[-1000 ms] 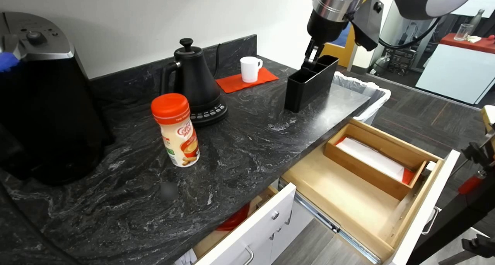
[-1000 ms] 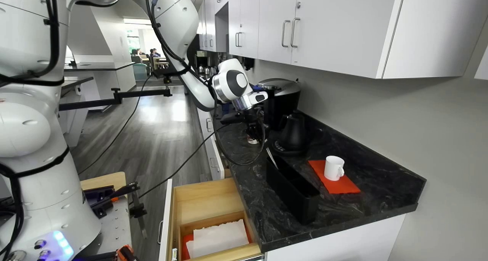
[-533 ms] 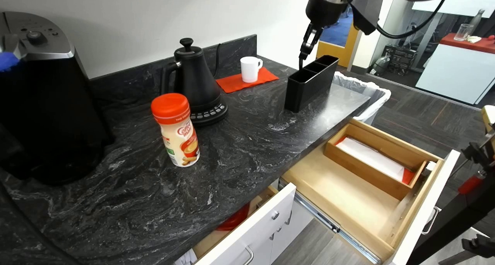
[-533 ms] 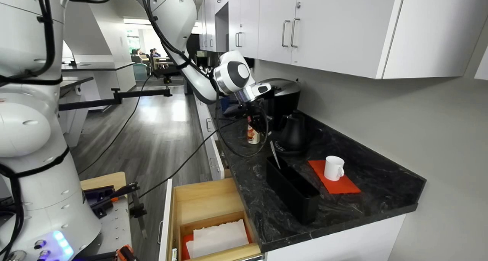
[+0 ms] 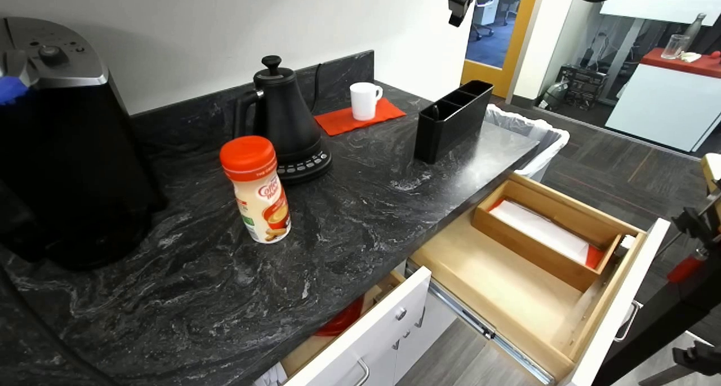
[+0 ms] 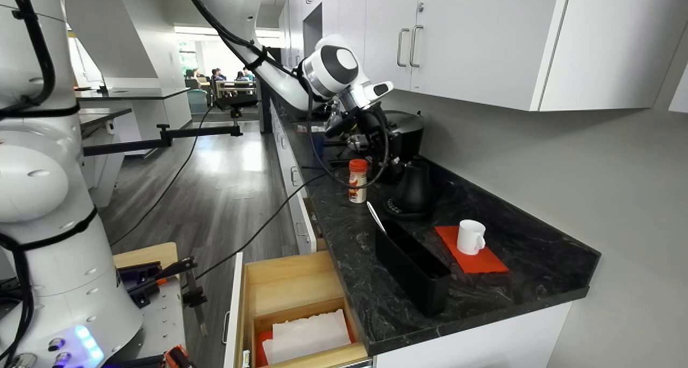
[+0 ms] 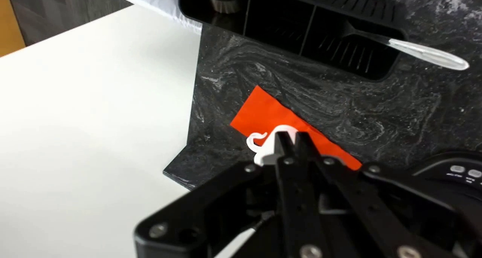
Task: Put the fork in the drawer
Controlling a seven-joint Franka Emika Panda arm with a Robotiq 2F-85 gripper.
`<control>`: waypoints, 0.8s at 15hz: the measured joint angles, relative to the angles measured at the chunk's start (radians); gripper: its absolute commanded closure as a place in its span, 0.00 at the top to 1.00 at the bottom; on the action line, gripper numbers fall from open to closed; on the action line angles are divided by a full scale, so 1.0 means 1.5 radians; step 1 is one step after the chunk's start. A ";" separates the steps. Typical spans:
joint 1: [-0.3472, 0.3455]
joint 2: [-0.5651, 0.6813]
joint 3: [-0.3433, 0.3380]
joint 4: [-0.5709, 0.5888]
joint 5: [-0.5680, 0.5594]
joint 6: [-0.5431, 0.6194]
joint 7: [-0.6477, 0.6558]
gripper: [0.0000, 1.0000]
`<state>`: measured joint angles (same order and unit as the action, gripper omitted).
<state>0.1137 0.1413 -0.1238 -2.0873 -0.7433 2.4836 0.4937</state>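
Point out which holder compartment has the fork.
The end compartment nearest the kettle: the fork leans out of it; the middle compartment and far compartment show none.

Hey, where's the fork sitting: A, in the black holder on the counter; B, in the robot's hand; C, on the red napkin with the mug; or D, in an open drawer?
A: in the wrist view the fork leans inside the black holder, in an end compartment, with its pale handle sticking out past the rim.
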 measured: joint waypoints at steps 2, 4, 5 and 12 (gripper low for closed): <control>-0.005 -0.008 0.002 0.001 0.001 -0.014 0.000 0.02; -0.008 -0.009 0.009 0.000 0.017 -0.028 0.001 0.34; -0.009 -0.008 0.012 -0.002 0.032 -0.034 0.001 0.40; -0.007 0.027 0.049 -0.026 0.137 -0.033 0.033 0.84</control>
<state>0.1035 0.1824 -0.0500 -2.1261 -0.5374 2.4345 0.5433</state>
